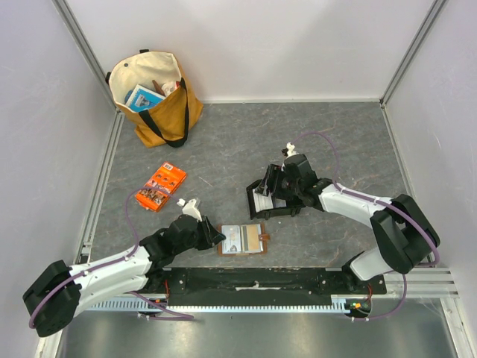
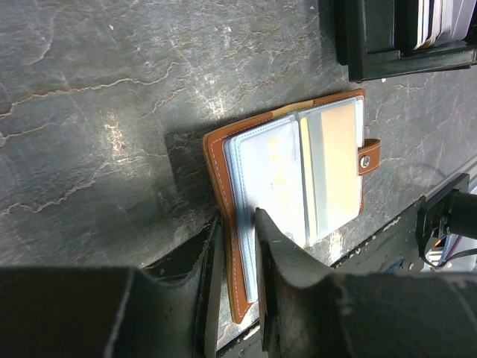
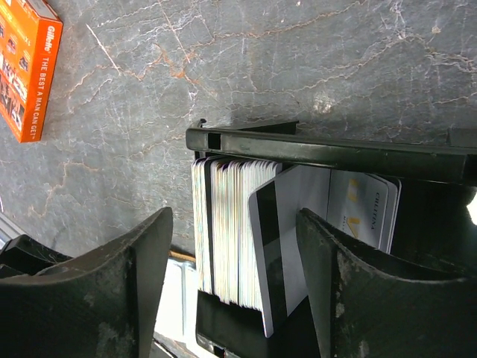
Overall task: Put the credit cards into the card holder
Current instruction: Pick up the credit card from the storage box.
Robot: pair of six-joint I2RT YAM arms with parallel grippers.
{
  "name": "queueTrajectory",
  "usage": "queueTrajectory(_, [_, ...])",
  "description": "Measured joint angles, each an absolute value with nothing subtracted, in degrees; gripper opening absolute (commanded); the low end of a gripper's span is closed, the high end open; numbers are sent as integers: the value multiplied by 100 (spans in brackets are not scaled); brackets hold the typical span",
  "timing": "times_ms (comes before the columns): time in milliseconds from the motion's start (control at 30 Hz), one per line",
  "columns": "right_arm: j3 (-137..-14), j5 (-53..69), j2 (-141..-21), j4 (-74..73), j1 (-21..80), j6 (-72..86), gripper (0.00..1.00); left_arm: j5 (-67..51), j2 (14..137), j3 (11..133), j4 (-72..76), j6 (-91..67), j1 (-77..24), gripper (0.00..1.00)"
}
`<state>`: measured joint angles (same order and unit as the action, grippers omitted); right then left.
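Observation:
The brown card holder (image 1: pixel 250 240) (image 2: pixel 298 171) lies open on the grey table, its clear pockets facing up and its clasp tab to the right. My left gripper (image 1: pixel 218 237) (image 2: pixel 237 276) is shut on its left cover and the sleeves beside it. The credit cards (image 3: pixel 231 224) (image 1: pixel 262 195) stand on edge as a stack in a black tray (image 3: pixel 313 149) (image 1: pixel 287 211). One card with a black stripe (image 3: pixel 270 253) leans out from that stack. My right gripper (image 1: pixel 270 186) (image 3: pixel 235 276) is open, with a finger on either side of the stack, not touching it.
An orange printed packet (image 1: pixel 162 186) (image 3: pixel 30 67) lies to the left of the tray. A tan tote bag (image 1: pixel 160 104) stands at the back left. The black base rail (image 1: pixel 253 280) runs just in front of the card holder. White walls enclose the table.

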<state>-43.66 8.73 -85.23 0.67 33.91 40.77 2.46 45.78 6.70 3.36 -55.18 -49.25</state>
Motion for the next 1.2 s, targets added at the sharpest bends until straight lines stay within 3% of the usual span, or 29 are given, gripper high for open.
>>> queueTrajectory(500, [-4351, 812, -8353, -5, 3326, 4069, 58, 242, 4615, 670, 355, -5518, -4925, 28])
queueTrajectory(833, [-4351, 810, -8329, -58, 3258, 4064, 42, 233, 4772, 670, 449, -5520, -4925, 28])
queueTrajectory(1067, [-4313, 812, -8313, -86, 3122, 4040, 21, 141, 4873, 681, 497, -5518, -4925, 28])
queueTrajectory(1200, [-4213, 834, -8217, -95, 2932, 3981, 17, 134, 4875, 681, 510, -5518, -4925, 28])
